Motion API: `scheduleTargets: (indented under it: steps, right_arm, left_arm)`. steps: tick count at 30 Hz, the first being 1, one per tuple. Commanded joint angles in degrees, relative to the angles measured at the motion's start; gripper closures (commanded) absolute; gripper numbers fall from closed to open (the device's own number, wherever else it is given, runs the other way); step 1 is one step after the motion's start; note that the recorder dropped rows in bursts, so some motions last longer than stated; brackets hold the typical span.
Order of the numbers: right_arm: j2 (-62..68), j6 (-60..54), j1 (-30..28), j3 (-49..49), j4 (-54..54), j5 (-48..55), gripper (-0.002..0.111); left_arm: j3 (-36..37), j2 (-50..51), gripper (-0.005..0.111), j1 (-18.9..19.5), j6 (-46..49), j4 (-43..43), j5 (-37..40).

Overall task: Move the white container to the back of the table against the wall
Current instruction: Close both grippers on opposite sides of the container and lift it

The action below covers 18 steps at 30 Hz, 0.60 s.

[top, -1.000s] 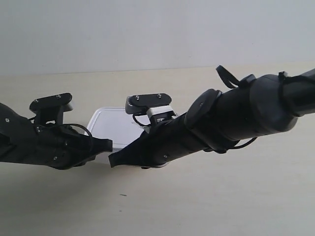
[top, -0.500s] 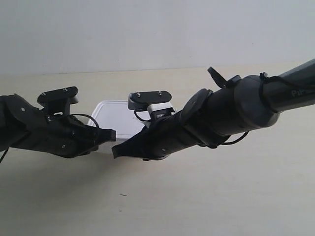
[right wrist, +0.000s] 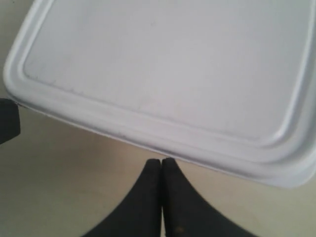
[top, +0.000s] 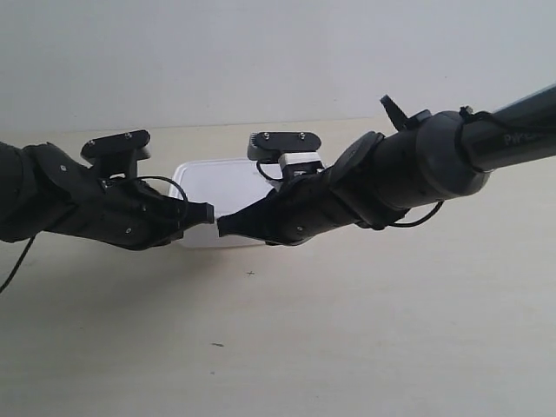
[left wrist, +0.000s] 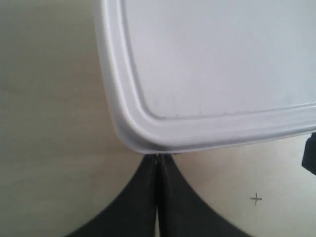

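Closest are two grippers. The left gripper (left wrist: 157, 163) and the right gripper (right wrist: 161, 164) both have their fingers pressed shut, holding nothing, with their tips at the near rim of the one white container (left wrist: 217, 74). It sits on the table (top: 347, 330), apart from the wall (top: 261, 52). It looks light, stiff and smooth, so pushing its near side should slide it.

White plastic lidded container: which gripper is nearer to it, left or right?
Left, narrowly. The left gripper, shut, touches the rim of the white plastic lidded container beside a rounded corner; the right gripper, shut, sits barely short of a long edge.
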Motion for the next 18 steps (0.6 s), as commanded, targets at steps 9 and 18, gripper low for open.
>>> scheduleTargets:
  steps: [9, 18]
  right_arm:
    - [5.28, -0.60, -4.23, -5.99, -1.44, -0.39, 0.108]
    - [7.93, -0.36, -6.46, -11.27, -2.48, 2.73, 0.108]
  left_arm:
    - [-7.83, 6.67, 0.107, 2.92, 0.34, 0.03, 1.38]
    - [-14.17, 10.91, 0.107, 4.29, 0.34, 0.03, 4.63]
